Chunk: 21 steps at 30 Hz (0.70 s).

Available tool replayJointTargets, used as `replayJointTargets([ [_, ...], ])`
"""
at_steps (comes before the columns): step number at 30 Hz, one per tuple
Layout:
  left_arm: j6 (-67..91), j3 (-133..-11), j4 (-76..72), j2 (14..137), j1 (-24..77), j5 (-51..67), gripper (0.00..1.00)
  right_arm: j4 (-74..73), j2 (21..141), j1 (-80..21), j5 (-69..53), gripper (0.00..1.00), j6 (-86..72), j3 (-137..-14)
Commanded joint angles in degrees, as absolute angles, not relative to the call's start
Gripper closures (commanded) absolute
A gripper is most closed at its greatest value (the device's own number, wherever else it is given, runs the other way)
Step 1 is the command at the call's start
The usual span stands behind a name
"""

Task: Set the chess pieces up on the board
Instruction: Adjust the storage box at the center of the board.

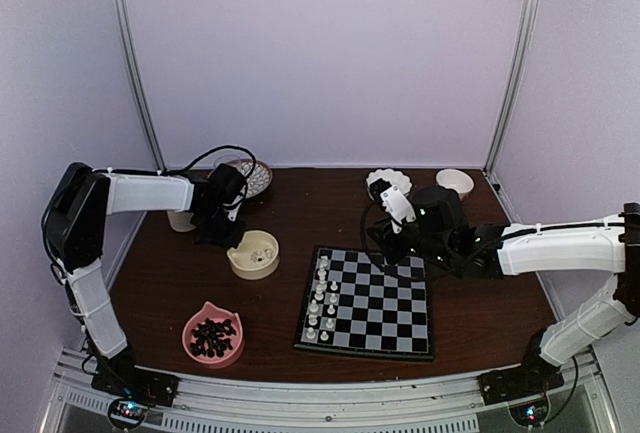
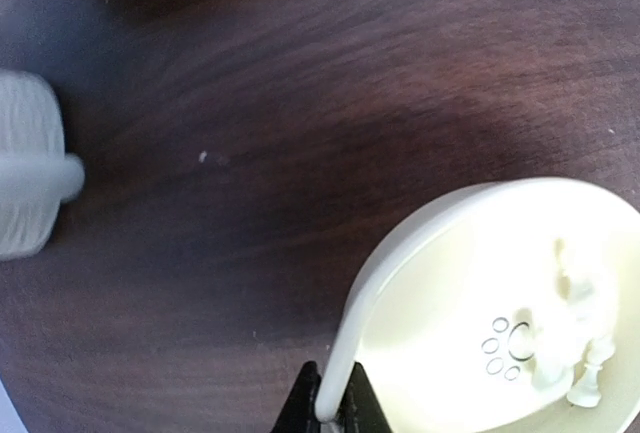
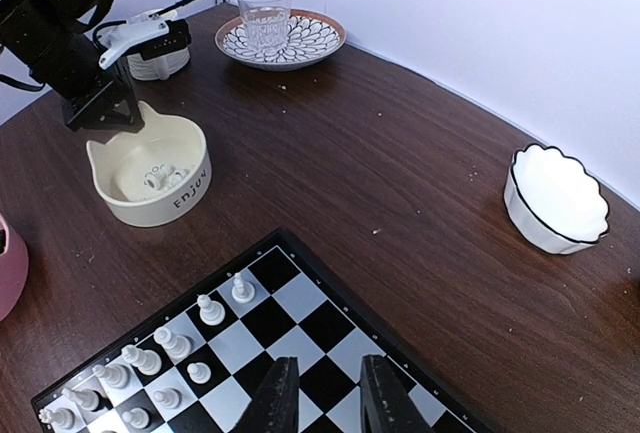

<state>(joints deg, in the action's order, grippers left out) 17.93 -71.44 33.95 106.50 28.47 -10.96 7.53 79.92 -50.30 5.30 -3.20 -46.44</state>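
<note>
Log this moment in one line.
left gripper: shut on cream bowl rim | right gripper: open above board | chess pieces: some on board, some in cream bowl

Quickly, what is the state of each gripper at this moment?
Left gripper: closed on the rim of the cream bowl.
Right gripper: open, holding nothing, above the board.

A robot test cell in a lab. Plain pale walls [image 1: 320,53] are framed by metal posts [image 1: 135,63]. An aluminium rail [image 1: 300,408] runs along the near edge of the dark table [image 1: 330,203] and carries two white arms [image 1: 140,193] with trailing black cables (only crockery like the bowl [image 1: 254,256] looks homely).
</note>
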Motion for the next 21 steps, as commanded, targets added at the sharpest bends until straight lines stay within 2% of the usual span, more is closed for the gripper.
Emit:
replayJointTargets([
  [1,26.72,-67.39,35.77,103.19,27.77,-14.63,0.99,8.49,79.47,-50.63,4.84,0.76,-3.16,-45.88],
  [10,30.83,-58.65,34.89,95.19,27.86,-11.62,0.91,8.59,79.54,-50.81,4.81,0.76,-3.06,-45.96],
  [13,29.71,-56.54,34.98,91.34,27.86,-11.07,0.66,8.61,79.96,-50.8,4.79,0.76,-2.99,-46.05],
  [15,29.13,-56.1,35.67,88.95,27.91,-10.77,0.57,8.69,80.23,-50.88,4.82,0.76,-2.94,-46.14],
  [21,30.15,-56.87,39.48,82.53,29.09,-10.66,0.52,8.53,80.08,-50.98,4.96,0.76,-2.72,-46.23],
])
